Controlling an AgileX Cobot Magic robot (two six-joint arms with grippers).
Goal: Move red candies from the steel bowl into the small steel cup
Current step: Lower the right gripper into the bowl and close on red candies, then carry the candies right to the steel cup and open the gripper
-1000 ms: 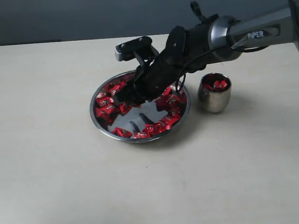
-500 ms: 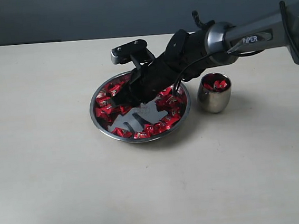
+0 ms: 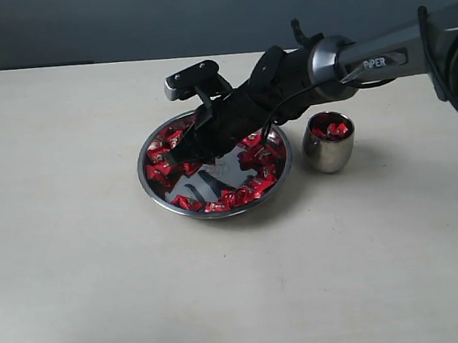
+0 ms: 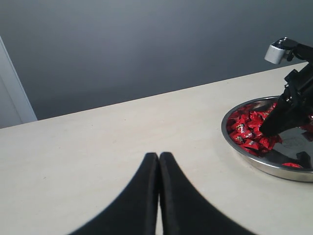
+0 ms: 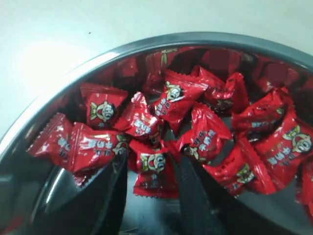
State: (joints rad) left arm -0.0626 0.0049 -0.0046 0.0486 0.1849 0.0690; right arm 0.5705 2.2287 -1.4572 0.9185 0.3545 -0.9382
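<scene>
The wide steel bowl (image 3: 283, 174) sits mid-table, with red candies (image 3: 159, 163) ringing its mirror-like bottom. My right gripper (image 3: 180, 154) reaches down into the bowl's left side. In the right wrist view its jaws stand open around one red candy (image 5: 155, 169), with the fingertips (image 5: 119, 169) among the pile; more red candies (image 5: 205, 137) lie just beyond. The small steel cup (image 3: 329, 147) stands right of the bowl and holds a few red candies (image 3: 330, 129). My left gripper (image 4: 159, 157) is shut with nothing in it, hovering over bare table left of the bowl (image 4: 254, 161).
The pale table (image 3: 101, 273) spreads wide around the bowl and cup. A dark wall runs behind the table's far edge. My right arm (image 3: 364, 53) crosses above the cup from the right.
My right gripper has slid leftward in the bowl, among the candies on the left side. The cup and the bowl have not moved.
</scene>
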